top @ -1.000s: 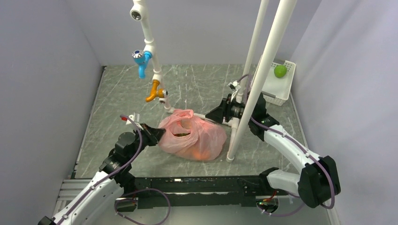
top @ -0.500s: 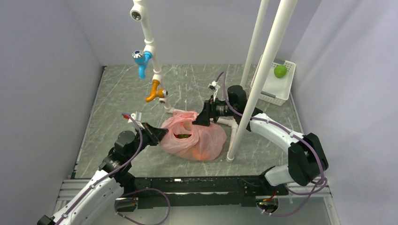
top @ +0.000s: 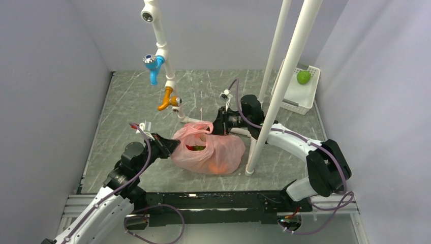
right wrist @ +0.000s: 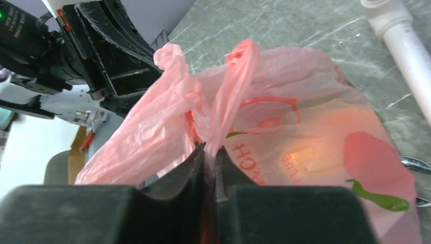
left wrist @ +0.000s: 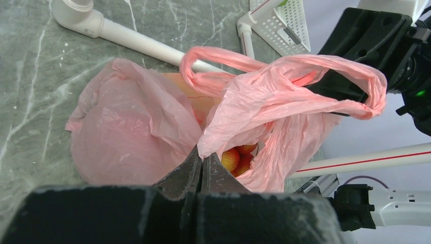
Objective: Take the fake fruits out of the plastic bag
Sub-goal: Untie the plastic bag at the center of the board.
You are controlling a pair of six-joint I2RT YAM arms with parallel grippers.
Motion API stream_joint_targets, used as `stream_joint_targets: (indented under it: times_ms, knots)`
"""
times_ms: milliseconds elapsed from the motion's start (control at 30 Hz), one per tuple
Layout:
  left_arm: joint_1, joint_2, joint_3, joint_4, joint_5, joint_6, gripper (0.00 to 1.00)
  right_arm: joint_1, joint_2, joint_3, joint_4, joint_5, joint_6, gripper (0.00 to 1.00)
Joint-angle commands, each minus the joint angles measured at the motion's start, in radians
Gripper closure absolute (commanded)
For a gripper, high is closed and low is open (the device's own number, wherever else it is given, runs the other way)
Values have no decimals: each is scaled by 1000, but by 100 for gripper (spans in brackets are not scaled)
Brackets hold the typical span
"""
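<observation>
On the table [top: 127, 109], fingers [left wrist: 184, 173] pinch plastic bag [top: 223, 151] edges.

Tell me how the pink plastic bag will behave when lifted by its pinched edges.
Probably floppy: the plastic bag is thin, crinkled film draping between the left gripper and right gripper. Likely light itself; the fake fruits inside would sag its bottom. The film may slip or tear where pinched.

Thin, crinkly, translucent pink plastic film in the bag [left wrist: 147, 127], faintly shiny at the creases. Glossy orange-red plastic on the fruits [left wrist: 231, 158]. Matt, grainy black on the left gripper [left wrist: 199, 158]. Smooth white plastic for the pipes [top: 292, 76] and the perforated basket [top: 300, 99]. Matt grey marbled finish across the table [top: 127, 112].
</observation>
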Motion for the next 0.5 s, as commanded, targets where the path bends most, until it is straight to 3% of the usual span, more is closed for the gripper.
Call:
stream_joint_targets:
  times_ms: [0, 133, 267, 400, 467]
  knots:
    - [0, -27, 44, -52, -41, 6, 100, -2, -96, -39, 70, 80, -10, 96]
    - [1, -46, 60, -162, -113, -33, 100, -34, -226, -123, 81, 166, -29, 100]
    - [0, -42, 81, -186, -81, 32, 98, -143, -304, -172, 146, 89, 34, 100]
    - [1, -37, 127, -241, -57, 140, 79, -168, -289, -104, 73, 0, -14, 100]
    - [0, -40, 163, -260, -37, 199, 75, -168, -275, -79, 52, -25, -24, 100]
